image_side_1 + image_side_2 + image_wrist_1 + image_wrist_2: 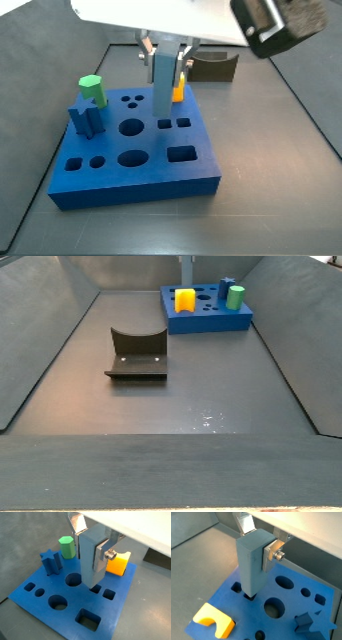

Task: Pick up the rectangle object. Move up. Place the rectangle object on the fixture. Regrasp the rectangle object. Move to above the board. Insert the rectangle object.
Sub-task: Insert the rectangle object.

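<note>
My gripper [89, 543] is shut on the rectangle object [89, 562], a long light grey-blue bar held upright, gripped near its top. It also shows in a wrist view [251, 562] and a side view [163, 75]. The bar's lower end hangs above the board [244, 614], a thick bright-blue slab [40, 604] [134, 165] [207, 318]. The silver fingers [271, 552] press its two sides. The fixture, a dark bracket, stands apart on the floor [136, 353] [214, 68].
On the board stand a yellow notched block [119, 564] [212, 619] [178, 92], a green hexagonal peg [67, 547] [91, 90] and a dark blue star peg [51, 562] [83, 120]. Round and square holes [87, 618] lie open. Grey walls enclose the floor [54, 346].
</note>
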Available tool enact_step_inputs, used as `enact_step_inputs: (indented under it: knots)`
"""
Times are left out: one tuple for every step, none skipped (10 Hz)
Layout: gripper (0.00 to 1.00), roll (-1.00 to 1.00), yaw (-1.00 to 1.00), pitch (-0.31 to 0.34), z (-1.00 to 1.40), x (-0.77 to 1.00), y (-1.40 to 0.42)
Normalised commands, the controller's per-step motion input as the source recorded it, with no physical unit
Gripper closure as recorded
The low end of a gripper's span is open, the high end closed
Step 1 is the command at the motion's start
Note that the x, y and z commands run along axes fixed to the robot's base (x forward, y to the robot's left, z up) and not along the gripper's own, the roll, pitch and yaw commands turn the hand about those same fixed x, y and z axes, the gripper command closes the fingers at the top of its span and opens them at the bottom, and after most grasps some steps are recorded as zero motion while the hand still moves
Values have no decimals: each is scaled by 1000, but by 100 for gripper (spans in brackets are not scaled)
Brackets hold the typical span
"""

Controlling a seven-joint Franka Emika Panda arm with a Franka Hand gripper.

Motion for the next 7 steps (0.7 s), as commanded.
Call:
enact_step_inputs:
  knots:
    - [100,0,0,0,-94,17,0]
    - [100,-23,-586,0,-126,260,-9]
    - [100,-49,-723,0,0,254,20]
    - [100,0,0,0,0,23,0]
    - [100,143,0,97,0,80,-63]
    - [100,46,-197,97,0,83,0]
    - [100,17,-769,9,0,171,0]
